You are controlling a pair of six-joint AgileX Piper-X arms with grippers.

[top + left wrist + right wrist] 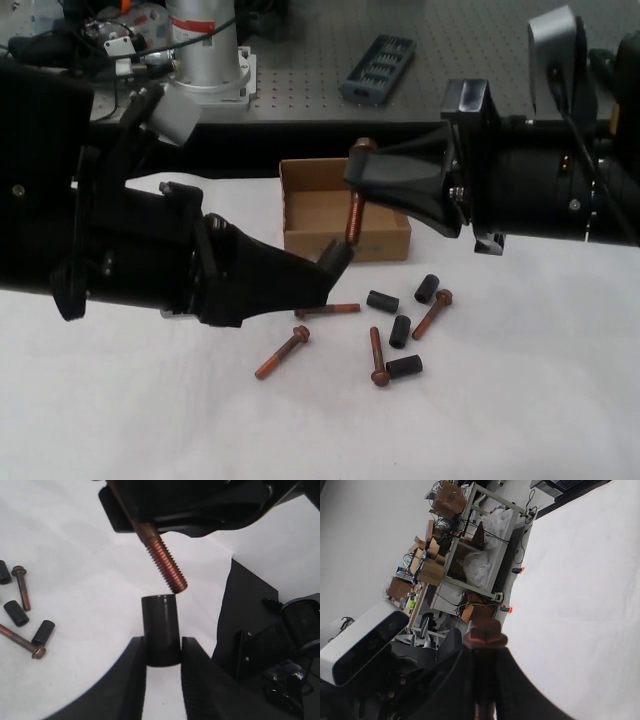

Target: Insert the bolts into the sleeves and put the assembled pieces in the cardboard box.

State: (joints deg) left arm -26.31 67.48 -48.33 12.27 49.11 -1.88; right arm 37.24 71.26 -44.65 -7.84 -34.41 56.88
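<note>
Black left arm (150, 250) is extending low and level. The left gripper (162, 652) is pinching a short black cylindrical sleeve (160, 627) upright between both fingers. Black right arm (540, 180) is sitting higher. The right gripper (362, 168) is clamping a copper-coloured threaded bolt (353, 215) just under its head. The shank is pointing down, with its tip right at the sleeve's rim.

The held bolt (162, 562) loses its head beyond the top edge of the left wrist view, its shank blurs dark in the right one, and up high the left pincer (330, 268) hides most of the sleeve (337, 254).
</note>
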